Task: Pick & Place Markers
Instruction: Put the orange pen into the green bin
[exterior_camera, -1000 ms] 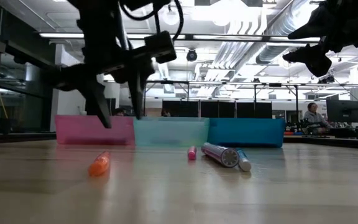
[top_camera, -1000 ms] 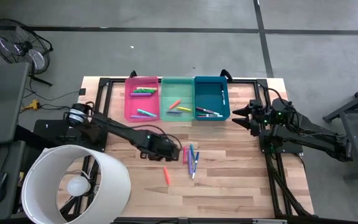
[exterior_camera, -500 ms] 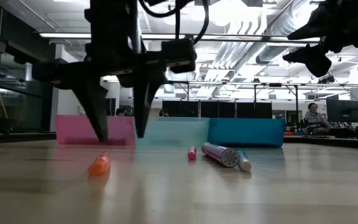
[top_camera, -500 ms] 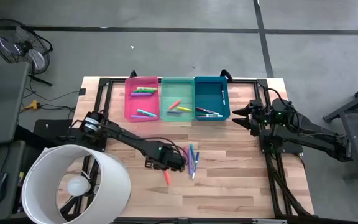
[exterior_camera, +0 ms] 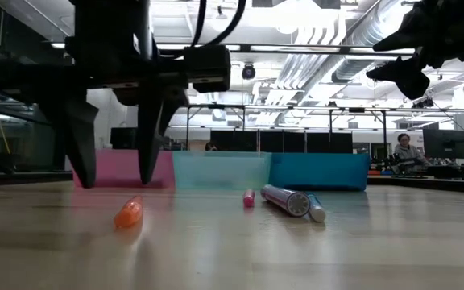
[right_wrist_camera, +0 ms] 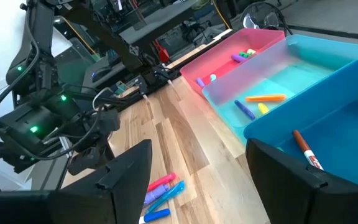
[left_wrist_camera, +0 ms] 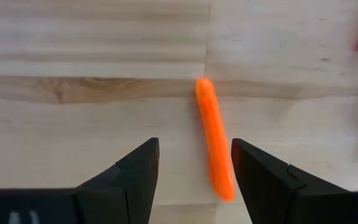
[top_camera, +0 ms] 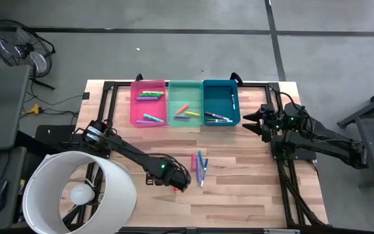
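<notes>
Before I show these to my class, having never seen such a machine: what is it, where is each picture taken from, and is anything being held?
It is a robot with two dark arms at a wooden table, each ending in a two-finger gripper. One picture looks straight down, one looks level across the tabletop, and two come from cameras on the wrists. At the back stand a pink bin, a green bin and a blue bin, with markers inside. More markers lie loose mid-table. The left gripper hangs open over an orange marker, its fingers either side. The right gripper waits open beside the blue bin. Nothing is held.
</notes>
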`<state>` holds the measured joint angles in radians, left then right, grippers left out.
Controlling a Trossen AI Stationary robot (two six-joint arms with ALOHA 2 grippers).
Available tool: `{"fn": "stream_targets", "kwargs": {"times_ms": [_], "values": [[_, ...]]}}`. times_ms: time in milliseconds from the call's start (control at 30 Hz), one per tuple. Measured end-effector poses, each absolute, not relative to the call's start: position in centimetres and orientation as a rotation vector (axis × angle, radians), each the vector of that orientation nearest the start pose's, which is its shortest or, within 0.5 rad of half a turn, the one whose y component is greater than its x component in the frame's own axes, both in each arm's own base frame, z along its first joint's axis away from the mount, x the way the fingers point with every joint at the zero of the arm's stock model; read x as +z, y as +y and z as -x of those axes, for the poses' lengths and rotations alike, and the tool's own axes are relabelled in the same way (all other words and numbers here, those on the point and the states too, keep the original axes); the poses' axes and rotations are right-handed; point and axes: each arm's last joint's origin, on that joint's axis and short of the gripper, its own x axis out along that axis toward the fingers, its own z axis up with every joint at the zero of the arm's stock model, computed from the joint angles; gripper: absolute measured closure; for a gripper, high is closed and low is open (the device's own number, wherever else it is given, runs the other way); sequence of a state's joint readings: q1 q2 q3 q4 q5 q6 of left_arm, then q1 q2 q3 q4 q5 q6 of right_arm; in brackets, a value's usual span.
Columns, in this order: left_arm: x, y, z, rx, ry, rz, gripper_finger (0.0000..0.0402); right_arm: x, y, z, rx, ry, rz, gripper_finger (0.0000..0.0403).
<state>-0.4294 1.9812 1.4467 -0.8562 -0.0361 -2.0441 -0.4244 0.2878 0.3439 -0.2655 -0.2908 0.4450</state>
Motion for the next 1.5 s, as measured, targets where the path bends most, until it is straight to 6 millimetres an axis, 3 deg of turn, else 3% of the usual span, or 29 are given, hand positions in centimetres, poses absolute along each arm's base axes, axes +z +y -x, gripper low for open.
{"fn": "stream_targets", "kwargs": {"times_ms": [433,633,1067,1233,1500], "values": [[17.8,-15.4,-35.5,1.080,1.063,1.393,0.0204,23.2,-3.4,-9.6,-0.175,0.164,-0.516,0.0153],[15.8,-15.7,-36.2,1.090,1.120,1.433,0.0204,23.2,-3.4,-9.6,-0.175,0.163,-0.516,0.0153],[15.6,-15.7,-36.4,1.128,1.068,1.472,0.0207,23.2,-3.4,-9.6,-0.175,0.164,-0.516,0.0153],[15.3,-15.7,-36.4,1.133,1.103,1.478,0.0245,23.2,-3.4,-9.6,-0.176,0.164,-0.516,0.0153],[15.0,-15.6,-36.7,1.097,1.124,1.460,0.0355,23.2,-3.4,-9.6,-0.175,0.164,-0.516,0.0153]]}}
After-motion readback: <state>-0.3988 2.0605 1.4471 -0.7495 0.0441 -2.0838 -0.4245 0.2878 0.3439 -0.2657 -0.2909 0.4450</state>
